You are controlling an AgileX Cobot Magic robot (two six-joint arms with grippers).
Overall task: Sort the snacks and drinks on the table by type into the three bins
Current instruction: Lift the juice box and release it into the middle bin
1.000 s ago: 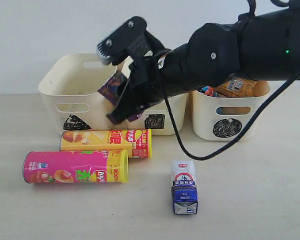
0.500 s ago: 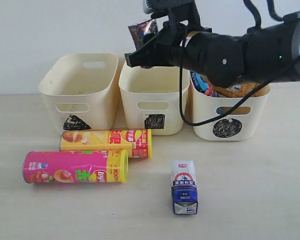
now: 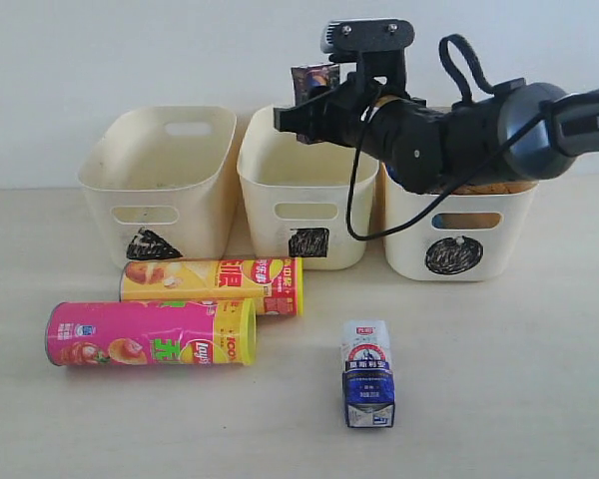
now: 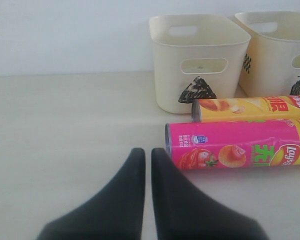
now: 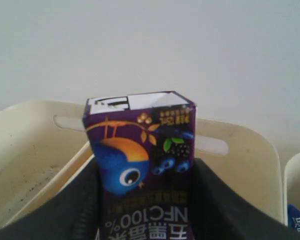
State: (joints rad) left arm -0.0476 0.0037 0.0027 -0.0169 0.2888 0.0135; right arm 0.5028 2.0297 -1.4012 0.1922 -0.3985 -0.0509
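My right gripper point(image 3: 314, 98) is shut on the dark purple carton point(image 3: 313, 80), holding it in the air over the back rim of the middle bin point(image 3: 304, 200), the one marked with a square. In the right wrist view the carton point(image 5: 142, 150) sits between both fingers point(image 5: 72, 207) with a cream bin point(image 5: 245, 150) behind it. On the table point(image 3: 499, 399) lie the yellow tube point(image 3: 212, 283), the pink tube point(image 3: 150, 333) and the white and blue carton point(image 3: 367, 373). My left gripper point(image 4: 147, 152) is shut and empty, well above the table.
The triangle bin point(image 3: 160, 180) stands at the left. The circle bin point(image 3: 457, 225) at the right holds an orange-brown packet point(image 3: 504, 187), mostly hidden by my right arm. The yellow tube point(image 4: 250, 108) lies against the front of the triangle bin point(image 4: 200, 55).
My right arm has raised the purple carton from in front of the triangle and square bins and carried it up and to the right, over the square bin. The left gripper shows only now.
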